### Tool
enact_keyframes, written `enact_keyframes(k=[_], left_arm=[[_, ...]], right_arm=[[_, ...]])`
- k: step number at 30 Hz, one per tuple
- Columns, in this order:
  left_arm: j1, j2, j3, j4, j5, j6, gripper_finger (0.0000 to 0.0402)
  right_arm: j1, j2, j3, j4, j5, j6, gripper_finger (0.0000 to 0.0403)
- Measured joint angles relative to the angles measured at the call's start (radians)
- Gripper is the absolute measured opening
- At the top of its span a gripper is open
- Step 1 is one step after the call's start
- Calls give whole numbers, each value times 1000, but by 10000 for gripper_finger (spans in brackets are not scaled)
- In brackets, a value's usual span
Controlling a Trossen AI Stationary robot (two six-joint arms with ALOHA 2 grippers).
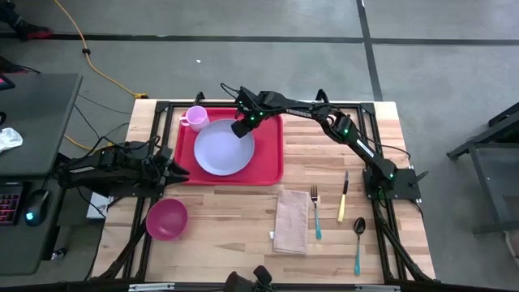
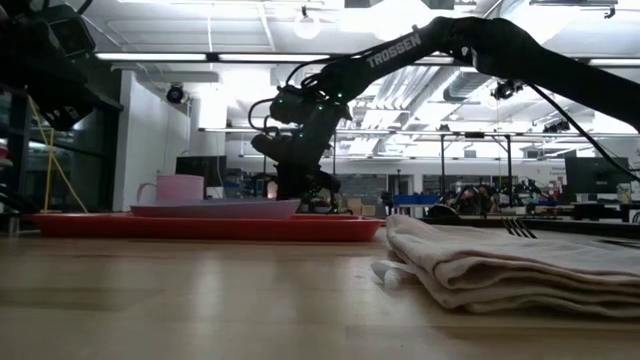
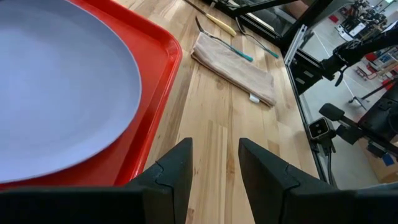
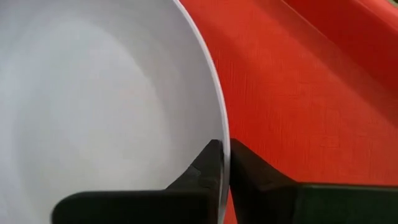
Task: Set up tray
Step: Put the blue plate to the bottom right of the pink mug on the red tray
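On the surface, the tray (image 1: 272,150) looks light, stiff, slick; grip its rim. Right hand (image 4: 222,163) pinches the plate (image 1: 220,150); left hand (image 3: 214,171) open.

Red tray (image 1: 272,162): flat on table's far-left area, low raised rim, rounded corners, carrying plate and cup.

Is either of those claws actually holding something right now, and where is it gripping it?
Yes. The right claw pinches the lavender plate by its rim, on the red tray. The left claw is open and empty.
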State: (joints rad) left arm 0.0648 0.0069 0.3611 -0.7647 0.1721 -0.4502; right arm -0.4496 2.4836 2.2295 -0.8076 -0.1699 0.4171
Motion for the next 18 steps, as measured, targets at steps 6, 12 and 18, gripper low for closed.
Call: enact_keyframes(k=[6,12,18], left_arm=[[0,0,0,0,0,0,161],[0,0,0,0,0,0,161],[0,0,0,0,0,0,161]], right_arm=[[3,0,0,-2,-5,-1,74],[6,0,0,-3,-20,-10,104],[5,0,0,-12,-22,-15,101]])
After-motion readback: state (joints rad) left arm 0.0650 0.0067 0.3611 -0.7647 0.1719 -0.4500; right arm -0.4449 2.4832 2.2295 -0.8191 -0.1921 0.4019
